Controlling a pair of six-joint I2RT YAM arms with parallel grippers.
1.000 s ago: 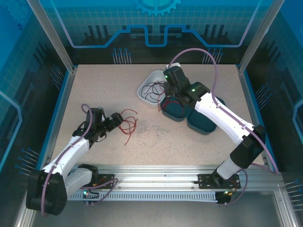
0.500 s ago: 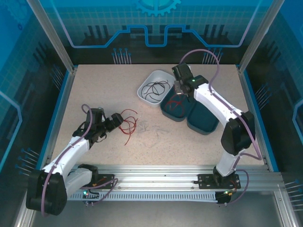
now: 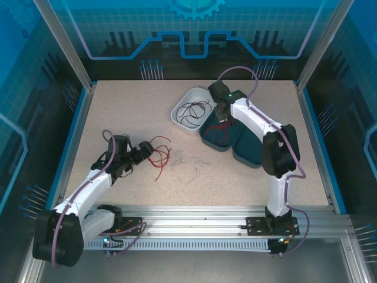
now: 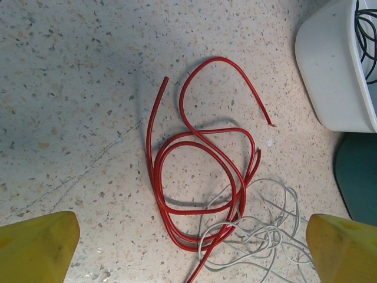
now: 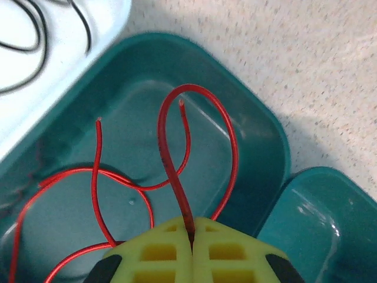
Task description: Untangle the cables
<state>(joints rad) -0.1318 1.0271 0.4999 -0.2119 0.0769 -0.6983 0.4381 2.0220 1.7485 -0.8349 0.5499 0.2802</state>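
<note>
Red cable [image 5: 161, 131] pinched in right pincer [image 5: 191, 229], over teal bin [image 5: 268, 127]

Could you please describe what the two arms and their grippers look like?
Both the left arm and the right arm have white shells with black joints, and a thick lilac cable loops along each. A small green light glows on the right arm. The fingers are yellow; the right gripper shows square recesses moulded into them.
</note>
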